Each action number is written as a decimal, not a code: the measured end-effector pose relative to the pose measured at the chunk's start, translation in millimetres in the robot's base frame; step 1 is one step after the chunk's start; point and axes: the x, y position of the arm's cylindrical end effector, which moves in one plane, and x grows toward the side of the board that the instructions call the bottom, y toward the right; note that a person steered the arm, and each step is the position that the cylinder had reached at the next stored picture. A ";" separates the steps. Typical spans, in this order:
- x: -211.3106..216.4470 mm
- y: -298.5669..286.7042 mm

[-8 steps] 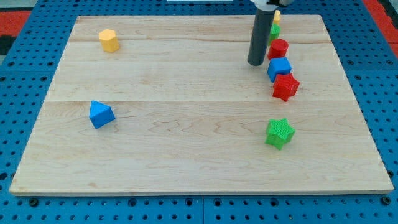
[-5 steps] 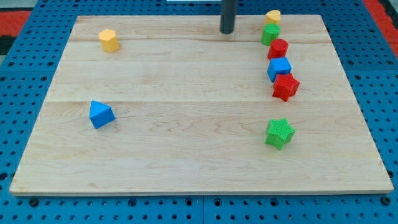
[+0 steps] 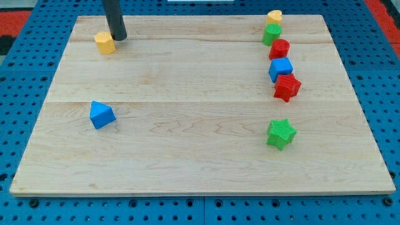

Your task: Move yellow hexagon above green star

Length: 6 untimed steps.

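The yellow hexagon [image 3: 105,43] sits near the board's top left corner. My tip [image 3: 119,37] is just to its upper right, touching or almost touching it. The green star [image 3: 280,134] lies at the lower right of the board, far from both.
A column of blocks stands at the top right: a yellow block [image 3: 274,16], a green block [image 3: 272,34], a red block [image 3: 279,49], a blue cube [image 3: 280,69] and a red star [image 3: 287,87]. A blue block [image 3: 101,115] lies at the left. The wooden board [image 3: 187,156] rests on a blue pegboard.
My tip swept from beside the right-hand column across the top of the board to the yellow hexagon. The hexagon has shifted slightly left and down.
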 end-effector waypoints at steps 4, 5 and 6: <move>9.1 -39.9; 52.5 -42.4; 72.9 -40.9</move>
